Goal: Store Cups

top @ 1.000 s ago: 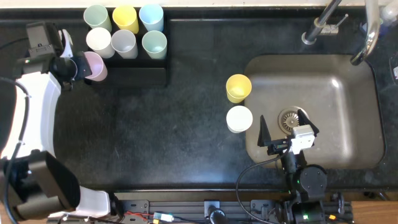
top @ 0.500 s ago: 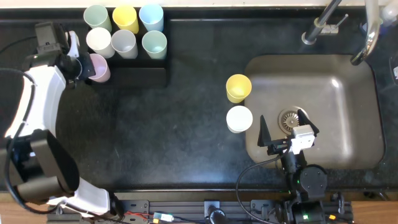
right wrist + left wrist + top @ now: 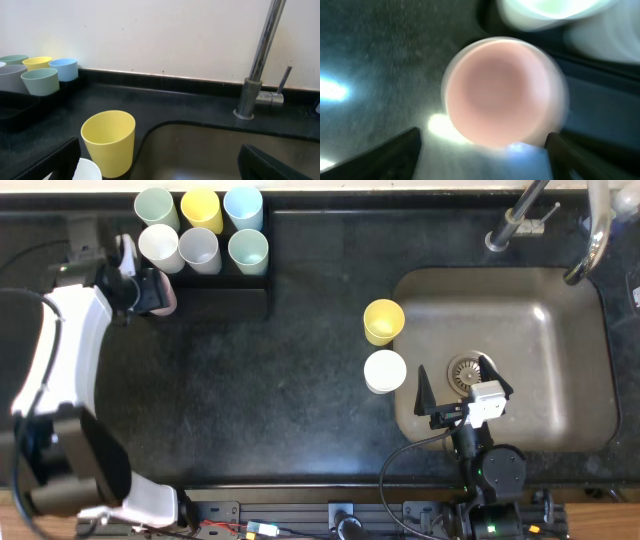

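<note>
Top view: the left gripper (image 3: 150, 288), arm stretched up the counter's (image 3: 300, 410) left side, is open around the pink cup (image 3: 166, 292), upright at the left end of the rack (image 3: 235, 302). The bare front row runs rightward from it.

Left wrist view: the cup's mouth faces the camera and the jaws flank it.

Right wrist view: the right gripper (image 3: 160, 172) is open over the sink (image 3: 210, 150). The yellow cup (image 3: 108, 142) and white cup (image 3: 90, 171) stand just ahead, nearer this arm.

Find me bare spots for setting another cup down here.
Bare: the dark stone countertop between the black cup tray and steel sink; also the tray's near right corner. Crowded: the tray's two far rows, and the sink's left rim beside the yellow plastic cup and white cup.
</note>
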